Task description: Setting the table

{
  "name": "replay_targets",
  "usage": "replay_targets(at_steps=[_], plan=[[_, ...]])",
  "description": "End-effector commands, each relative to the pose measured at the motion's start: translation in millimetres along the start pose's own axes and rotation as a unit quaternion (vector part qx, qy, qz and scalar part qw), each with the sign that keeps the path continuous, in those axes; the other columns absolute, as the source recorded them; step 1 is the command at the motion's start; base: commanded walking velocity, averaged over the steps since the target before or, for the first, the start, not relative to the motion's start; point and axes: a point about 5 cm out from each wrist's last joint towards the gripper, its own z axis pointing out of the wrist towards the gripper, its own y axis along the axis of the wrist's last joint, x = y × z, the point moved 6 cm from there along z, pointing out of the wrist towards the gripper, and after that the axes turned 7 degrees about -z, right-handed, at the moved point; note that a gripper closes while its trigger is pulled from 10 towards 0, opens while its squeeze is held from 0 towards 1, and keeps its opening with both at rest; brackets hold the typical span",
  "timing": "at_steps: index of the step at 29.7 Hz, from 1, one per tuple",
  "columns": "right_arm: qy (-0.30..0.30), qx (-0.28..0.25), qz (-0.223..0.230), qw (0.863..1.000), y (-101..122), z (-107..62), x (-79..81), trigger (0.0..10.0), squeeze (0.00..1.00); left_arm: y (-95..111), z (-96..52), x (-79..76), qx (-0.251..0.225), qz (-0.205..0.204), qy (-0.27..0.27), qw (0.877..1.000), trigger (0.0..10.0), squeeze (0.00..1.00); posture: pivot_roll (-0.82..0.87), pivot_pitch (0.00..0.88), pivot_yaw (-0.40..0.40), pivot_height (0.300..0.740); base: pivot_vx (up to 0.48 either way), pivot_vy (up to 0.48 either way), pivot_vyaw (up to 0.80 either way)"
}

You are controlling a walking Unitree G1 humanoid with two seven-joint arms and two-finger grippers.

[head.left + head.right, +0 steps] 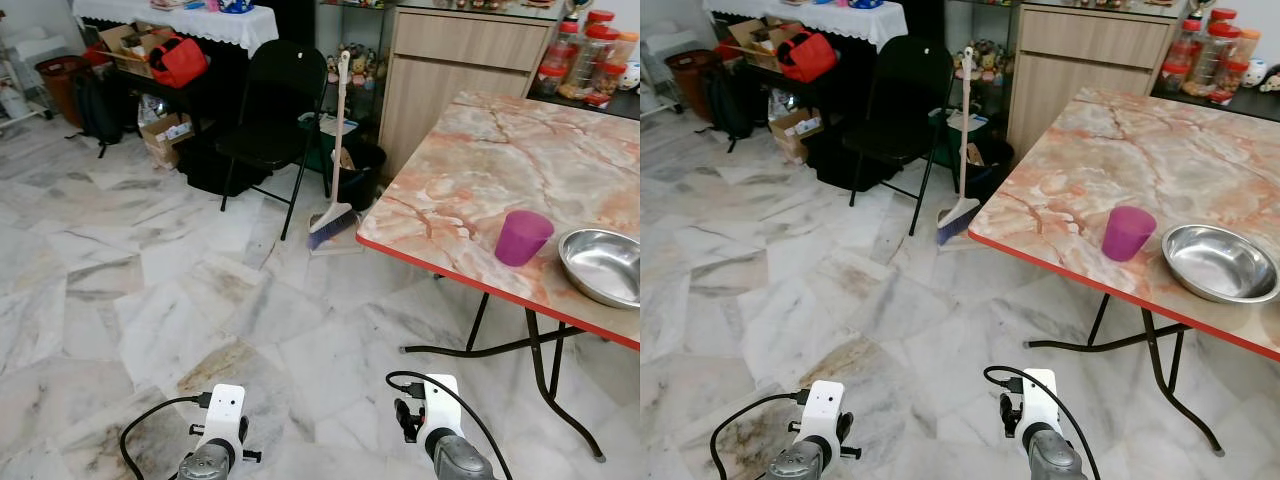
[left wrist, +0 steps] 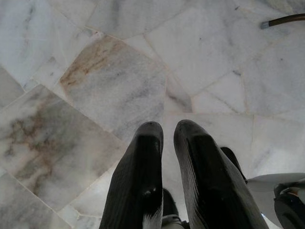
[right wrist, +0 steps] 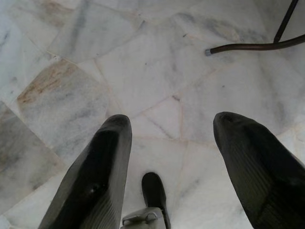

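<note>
Table point(image 1: 480, 170): marble-patterned top with red edge, at 2 o'clock in the head views, on dark folding legs.
Purple cup point(image 1: 522, 237): upright on the table near its front edge, at 3 o'clock.
Steel bowl point(image 1: 603, 266): on the table just beside the cup, on its 3 o'clock side, close to the red edge; apart from the cup.
Jars point(image 1: 585, 58): red-lidded, clustered beyond the table's far corner, at 2 o'clock.
Left gripper point(image 2: 167, 131): hanging low over the marble floor point(image 1: 150, 300), at 7 o'clock in the head views; fingers point(image 2: 143, 167) nearly together, only a thin slit between them, nothing held.
Right gripper point(image 3: 174, 126): hanging low at 5 o'clock, near the table's foot; fingers point(image 3: 105, 157) spread wide apart, nothing between them but floor tile.
Table leg point(image 3: 252, 46): curved dark tube resting on the floor, ahead of the right gripper.
Black chair point(image 1: 270, 100): folding, at 12 o'clock, well apart from the table.
Broom point(image 1: 335, 170): leaning upright just beside the chair, bristles on the floor.
Cabinet point(image 1: 460, 70): pale wood, behind the table's far end.
Red bag point(image 1: 180, 60): at 11 o'clock, under a white-clothed surface.
</note>
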Motion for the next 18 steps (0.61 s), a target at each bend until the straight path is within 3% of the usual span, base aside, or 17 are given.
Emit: replay_targets(at_steps=[1, 3, 7, 11, 18], plan=[[0.004, -0.002, -0.004, 1.0, 4.2, 1.3, 1.7, 10.0, 0.0, -1.9, -0.1, 1.2, 0.005, -0.005, 0.004, 1.0, 10.0, 0.0, 0.01, 0.0, 0.008, 0.74, 0.0, 0.0, -0.8], [0.004, -0.003, -0.005, 1.0, 4.5, 1.3, 1.3, 10.0, 0.0, -2.8, -0.2, 1.0, 0.006, -0.007, 0.005, 1.0, 10.0, 0.0, 0.01, 0.0, 0.006, 0.74, 0.0, 0.0, -0.8], [0.0, -0.002, -0.007, 1.0, 3.7, 0.9, -1.5, 10.0, 0.0, -4.7, -0.6, -0.9, 0.009, -0.007, 0.004, 1.0, 10.0, 0.0, 0.01, 0.0, 0.003, 0.74, 0.0, 0.0, 0.0], [0.005, 0.005, 0.002, 1.0, 1.3, 0.8, -0.9, 10.0, 0.0, -5.7, -0.8, -1.3, 0.01, -0.008, 0.004, 1.0, 10.0, 0.0, 0.01, 0.0, 0.004, 0.74, 0.0, 0.0, -0.51], [0.014, 0.0, -0.007, 1.0, 3.6, 1.2, 2.5, 10.0, 0.0, -8.0, -1.3, -1.7, 0.014, -0.003, 0.001, 1.0, 10.0, 0.0, 0.01, 0.0, 0.008, 0.74, 0.0, 0.0, 0.0]])
